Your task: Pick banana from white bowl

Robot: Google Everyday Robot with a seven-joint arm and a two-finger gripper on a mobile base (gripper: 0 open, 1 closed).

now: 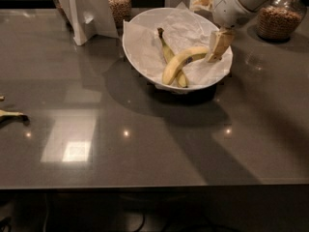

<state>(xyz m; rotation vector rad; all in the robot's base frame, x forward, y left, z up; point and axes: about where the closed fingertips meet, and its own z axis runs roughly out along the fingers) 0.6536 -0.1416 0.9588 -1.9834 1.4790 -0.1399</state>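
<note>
The white bowl [145, 57], lined with crumpled white paper, stands at the back middle of the dark table. Two bananas lie crossed in it. The banana [181, 63] is the thicker, pale yellow one with a small dark sticker; it lies on top, its stem end pointing right. A thinner, greener banana [166, 47] with a long dark stem lies under it. My gripper [217, 46] hangs from the white arm at the upper right. It reaches down inside the bowl's right rim, right at the banana's stem end. The banana rests in the bowl.
Two glass jars of brown grain stand at the back, one on the left [119, 3] and one on the right [280, 21]. A white folded card stand [86, 11] is at the back left. A partly visible banana [10, 114] lies at the left edge.
</note>
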